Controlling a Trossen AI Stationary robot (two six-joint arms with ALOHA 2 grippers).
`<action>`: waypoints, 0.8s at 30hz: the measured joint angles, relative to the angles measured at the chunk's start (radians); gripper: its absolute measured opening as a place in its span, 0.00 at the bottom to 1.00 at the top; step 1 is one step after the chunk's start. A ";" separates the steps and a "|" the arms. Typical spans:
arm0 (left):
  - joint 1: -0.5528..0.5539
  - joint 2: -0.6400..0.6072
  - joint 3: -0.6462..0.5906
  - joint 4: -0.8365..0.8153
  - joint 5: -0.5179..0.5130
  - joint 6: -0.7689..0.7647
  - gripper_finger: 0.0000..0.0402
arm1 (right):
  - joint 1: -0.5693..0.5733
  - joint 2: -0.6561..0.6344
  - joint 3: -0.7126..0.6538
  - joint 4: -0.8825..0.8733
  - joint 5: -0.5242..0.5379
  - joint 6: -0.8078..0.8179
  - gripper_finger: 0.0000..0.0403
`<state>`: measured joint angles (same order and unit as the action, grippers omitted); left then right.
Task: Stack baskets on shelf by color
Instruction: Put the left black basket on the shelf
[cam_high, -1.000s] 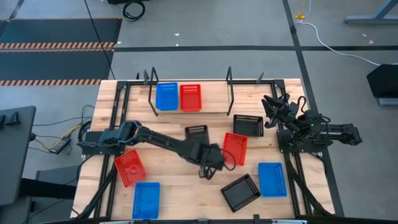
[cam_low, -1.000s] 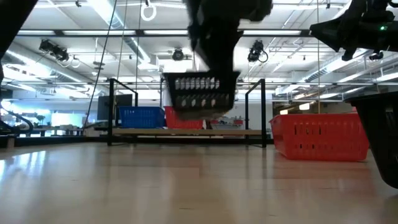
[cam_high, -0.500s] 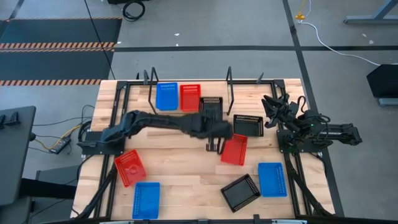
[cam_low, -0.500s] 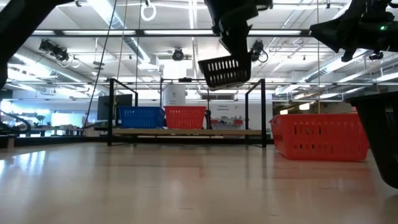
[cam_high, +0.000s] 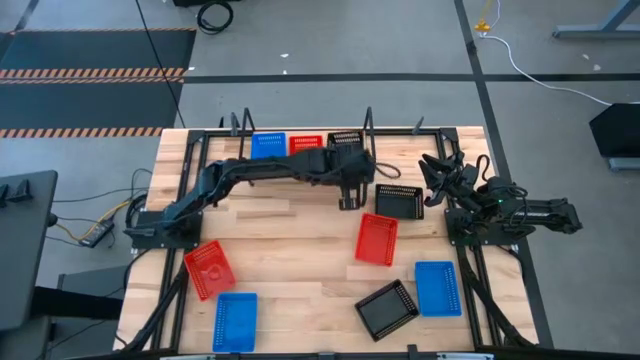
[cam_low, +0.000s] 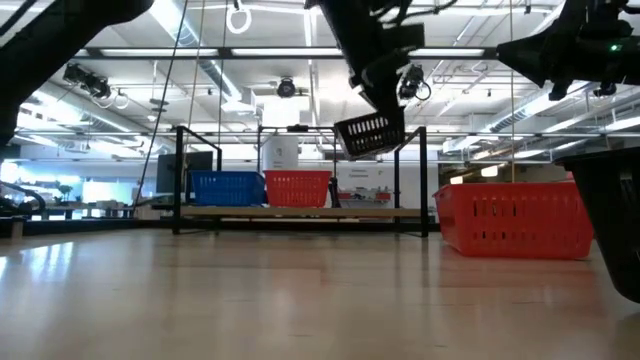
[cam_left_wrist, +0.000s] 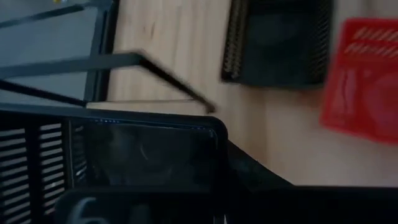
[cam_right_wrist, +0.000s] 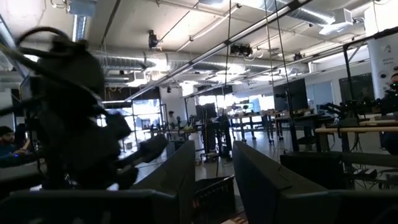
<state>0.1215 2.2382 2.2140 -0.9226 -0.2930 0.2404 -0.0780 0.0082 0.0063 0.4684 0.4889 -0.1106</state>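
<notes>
Black basket in the air over the shelf

My left gripper (cam_low: 378, 92) pinches the black basket (cam_low: 371, 133) tilted above the shelf (cam_high: 305, 150) — at three o'clock of the red basket (cam_high: 306, 143); my right gripper (cam_high: 436, 168) waits half-open, empty.

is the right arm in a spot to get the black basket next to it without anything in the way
Probably yes. The black basket lies flat on the table just beside the right gripper, with nothing on or around it. The left gripper is off over the shelf, shut on another black basket.

two dark jointed arms (cam_high: 262, 172), matte black (looped cables at wrists)
</notes>
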 joint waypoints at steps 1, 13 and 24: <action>0.013 0.004 0.000 0.009 0.006 0.010 0.02 | 0.000 0.000 0.000 0.002 0.000 -0.002 0.28; 0.097 0.092 0.000 0.111 0.092 0.051 0.02 | 0.000 0.002 0.000 -0.083 -0.005 0.036 0.28; 0.097 0.134 0.000 0.121 0.102 0.056 0.07 | 0.000 0.003 0.000 -0.097 0.012 0.032 0.28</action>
<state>0.2184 2.3719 2.2139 -0.8014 -0.1913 0.2961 -0.0780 0.0109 0.0063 0.3713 0.5007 -0.0788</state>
